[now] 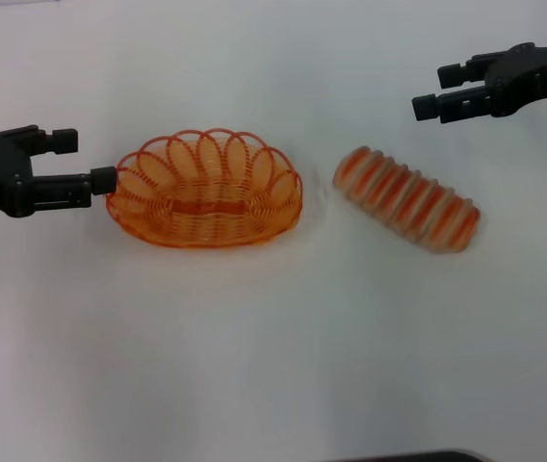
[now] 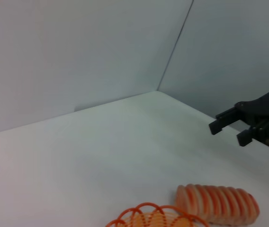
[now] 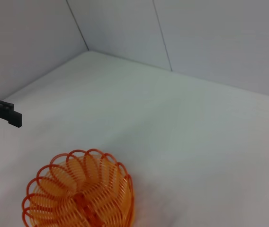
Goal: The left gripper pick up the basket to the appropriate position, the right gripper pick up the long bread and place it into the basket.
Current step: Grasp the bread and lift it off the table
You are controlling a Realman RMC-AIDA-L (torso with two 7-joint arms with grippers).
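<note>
The orange wire basket (image 1: 206, 205) stands upright on the white table, left of centre. My left gripper (image 1: 83, 161) is open at the basket's left end, with its nearer finger touching the rim. The long bread (image 1: 406, 199), tan with orange stripes, lies slantwise on the table to the right of the basket. My right gripper (image 1: 434, 89) is open and empty, in the air behind and to the right of the bread. The left wrist view shows the bread (image 2: 217, 203), a bit of basket rim (image 2: 148, 215) and the right gripper (image 2: 227, 133). The right wrist view shows the basket (image 3: 80, 194).
The table (image 1: 273, 346) is plain white, with pale walls behind it that meet in a corner (image 2: 158, 90). A dark edge (image 1: 408, 456) shows at the bottom of the head view.
</note>
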